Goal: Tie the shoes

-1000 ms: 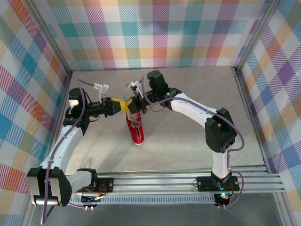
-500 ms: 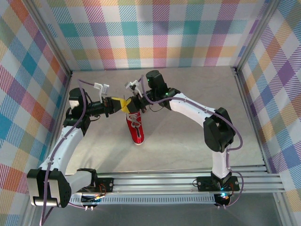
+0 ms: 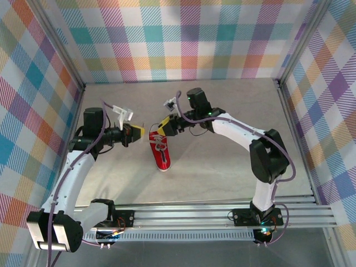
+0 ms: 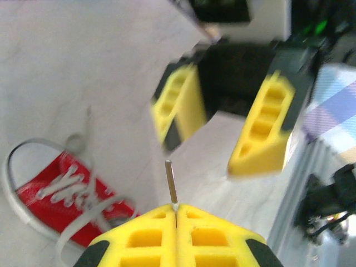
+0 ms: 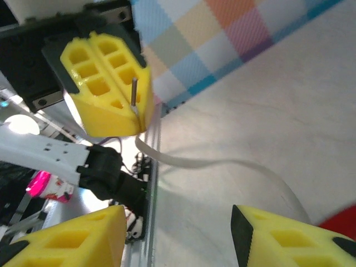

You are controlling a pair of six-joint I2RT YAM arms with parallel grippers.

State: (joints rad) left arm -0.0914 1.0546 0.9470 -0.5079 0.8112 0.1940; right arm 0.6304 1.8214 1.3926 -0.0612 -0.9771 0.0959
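Two claws face off mid-frame: your left gripper [image 3: 138,133] is clamped on the lace [image 5: 189,162] tip, while your right gripper [image 3: 163,127] is half open and empty. Just below them, at centre, sits the red sneaker [image 3: 160,152]. Looks like lace-pulling; next, draw it taut without yanking.

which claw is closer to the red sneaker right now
Right. The right claw hangs open at the sneaker's far end; the left claw is off to the left side, shut on the lace tip.

Pale grey tabletop [image 3: 222,167], pastel plaid cloth walls [image 3: 183,39] on three sides, aluminium rail [image 3: 194,214] along the near edge
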